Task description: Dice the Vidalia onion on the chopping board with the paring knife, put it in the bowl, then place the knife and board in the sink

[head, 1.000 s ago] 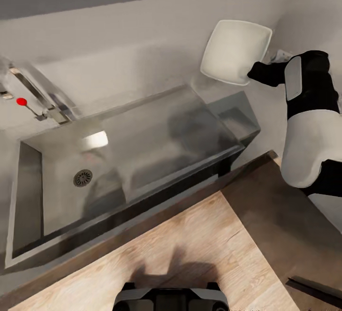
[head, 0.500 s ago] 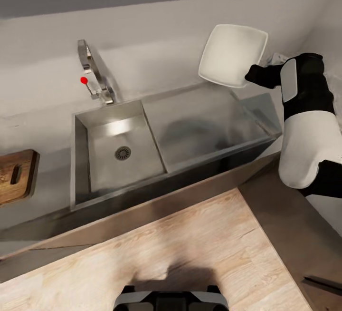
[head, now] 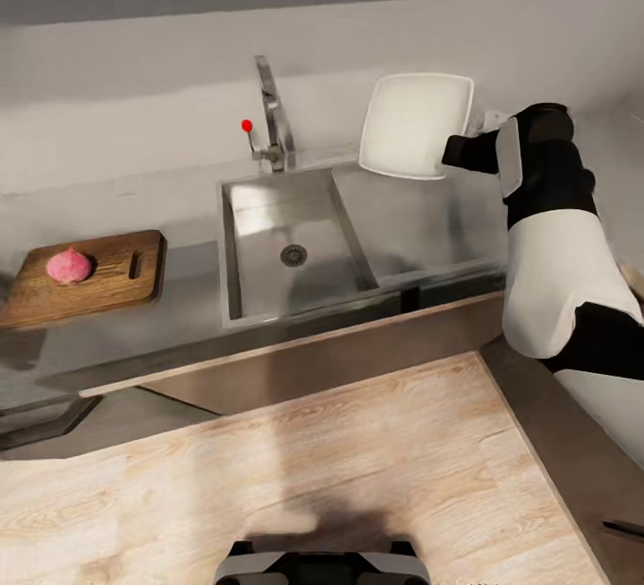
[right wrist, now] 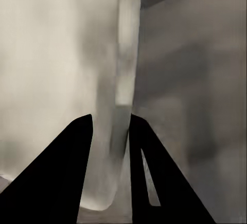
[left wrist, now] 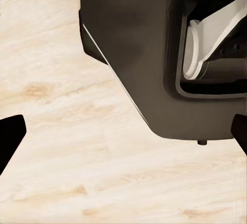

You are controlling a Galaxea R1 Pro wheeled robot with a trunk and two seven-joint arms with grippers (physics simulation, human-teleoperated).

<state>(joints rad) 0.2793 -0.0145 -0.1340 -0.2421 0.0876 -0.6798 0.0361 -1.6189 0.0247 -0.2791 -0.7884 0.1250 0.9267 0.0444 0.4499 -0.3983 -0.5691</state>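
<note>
R gripper (right wrist: 119, 131) pinching bowl (head: 414, 124) rim, onion (head: 69, 267) on board (head: 89, 278)

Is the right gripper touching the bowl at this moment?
Touching. In the right wrist view the right gripper has its two dark fingers on either side of the rim of the white bowl, closed on it. The head view shows the bowl held up.

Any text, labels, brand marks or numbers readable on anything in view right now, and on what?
None readable. The white squarish bowl, brown wooden chopping board, reddish-pink onion, stainless-steel sink and steel tap all carry no lettering or marks.
</note>
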